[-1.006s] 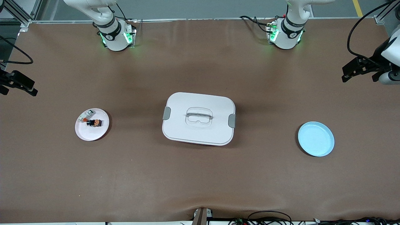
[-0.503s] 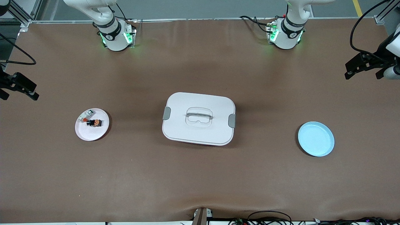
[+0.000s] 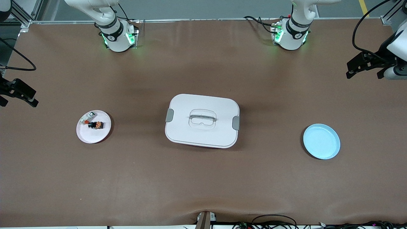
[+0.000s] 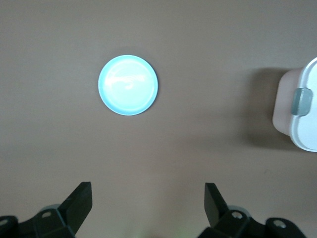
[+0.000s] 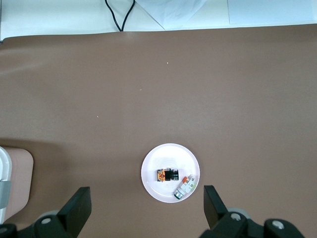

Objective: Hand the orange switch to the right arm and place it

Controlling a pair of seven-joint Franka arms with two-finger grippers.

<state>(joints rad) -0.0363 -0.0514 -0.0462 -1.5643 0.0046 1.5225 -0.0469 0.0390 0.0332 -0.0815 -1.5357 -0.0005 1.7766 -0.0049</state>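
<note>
Blue plate (image 3: pixel 321 141) sat nearest the front camera, toward the left arm's end of the brown tabletop (image 3: pixel 203 178), nothing on it. White plate (image 3: pixel 93 126) lay a bit farther from the camera, toward the right arm's end. The orange switch (image 3: pixel 96 125) rested on the white plate, black body with orange top, just beside a white-grey component (image 3: pixel 86 118) with a red-orange end; that component lay slightly farther from the camera on the same plate. Whether the two touched could not be told.

White lidded box (image 3: pixel 202 120) stood mid-tabletop between the two plates, handle on top, grey latches at both ends, lid closed.

Right tool (image 3: pixel 17 92) hung in the air over the tabletop edge at the right arm's end, well apart from the white plate; right wrist view showed its fingers (image 5: pixel 78 204) spread wide, gripping nothing. Left tool (image 3: pixel 365 63) hung over the edge at the left arm's end, well apart from the blue plate; fingers (image 4: pixel 79 201) wide apart, nothing between them.
</note>
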